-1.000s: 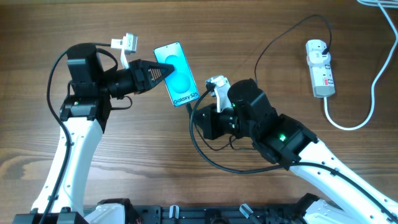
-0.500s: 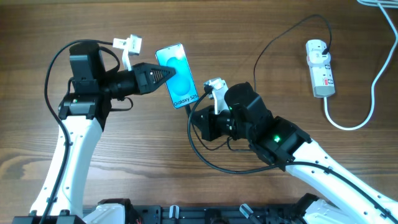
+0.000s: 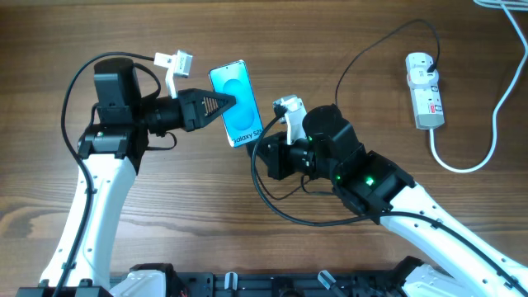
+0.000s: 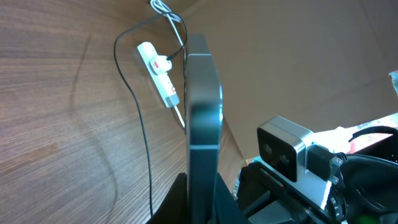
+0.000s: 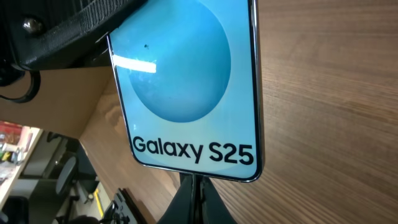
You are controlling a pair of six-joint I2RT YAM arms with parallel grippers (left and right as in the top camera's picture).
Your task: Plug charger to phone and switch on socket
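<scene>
Brown wood-grain table [image 3: 206, 223] under everything. Left gripper [image 3: 224, 101] is clamped on the left long edge of the silver-edged, cyan-screened rectangular phone [image 3: 239, 103]. The phone sits between the two arms, screen up, and is edge-on in the left wrist view. Right gripper [image 5: 199, 186] is directly at the phone's "Galaxy S25" end, jaws pinched together. White elongated plastic power strip [image 3: 425, 91] lies well right of the phone, with a thick white cord [image 3: 487, 124] trailing off it. Thin black charger cable [image 3: 371, 49]: its tip is in the right gripper's pinch just below the phone's end (connector itself hidden by the fingers). Its white plug [image 3: 435, 64] sits in the strip.
</scene>
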